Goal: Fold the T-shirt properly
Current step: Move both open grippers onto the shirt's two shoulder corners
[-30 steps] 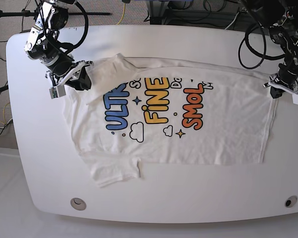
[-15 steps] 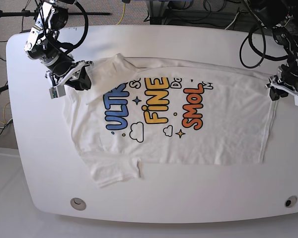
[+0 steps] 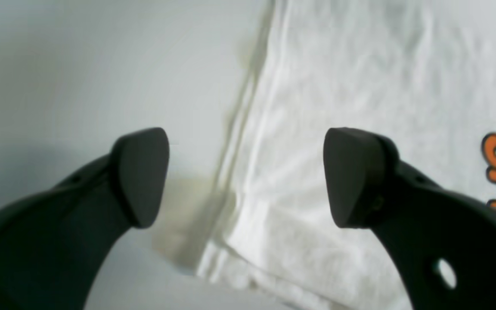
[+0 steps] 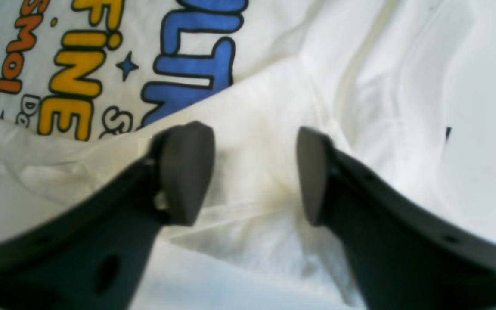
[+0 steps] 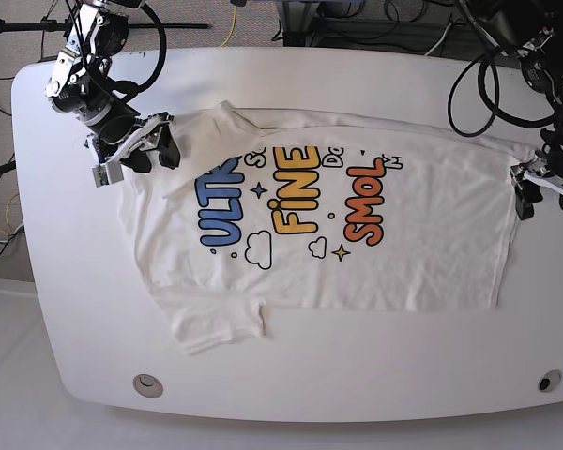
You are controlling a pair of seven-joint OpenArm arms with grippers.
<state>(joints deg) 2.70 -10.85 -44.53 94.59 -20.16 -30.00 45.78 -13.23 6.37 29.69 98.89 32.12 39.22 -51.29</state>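
Through the left wrist camera, the left gripper (image 3: 246,176) has its two dark fingers spread wide with nothing between them, straddling the hem edge of the T-shirt (image 3: 360,107), which lies flat on the white table (image 3: 80,77); a bit of orange lettering shows at the right edge. In the right wrist camera, the right gripper (image 4: 254,172) stands parted too, its pads on either side of a rumpled fold of white cloth, not pinching it, with the blue and yellow print (image 4: 144,56) beyond. From the base camera, the shirt (image 5: 413,253) is spread across the tabletop (image 5: 357,375), its upper part folded over along the far edge, one sleeve (image 5: 216,323) sticking out toward the near side. The right gripper (image 5: 145,150) sits at the shoulder end, the left gripper (image 5: 537,192) at the hem end.
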